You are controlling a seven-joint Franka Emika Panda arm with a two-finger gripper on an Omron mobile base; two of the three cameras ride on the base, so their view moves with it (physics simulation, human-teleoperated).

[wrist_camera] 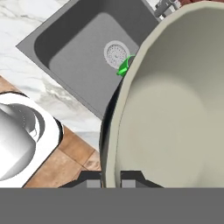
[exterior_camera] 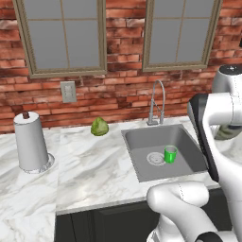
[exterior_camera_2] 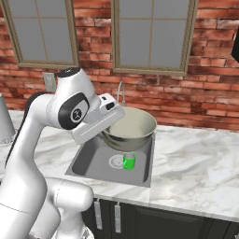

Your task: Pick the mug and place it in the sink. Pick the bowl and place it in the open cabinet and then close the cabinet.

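From the right base camera the bowl hung in the air above the sink, carried at its near rim by the claw. In the left base view most of that bowl was hidden behind the arm. The hand camera showed what the others could not: the claw clamped shut on the bowl rim, one finger inside and one outside. The mug stood upright in the sink basin, just beside the drain. Left of the sink, the marble worktop lay open as far as the leafy green ball and the paper towel roll.
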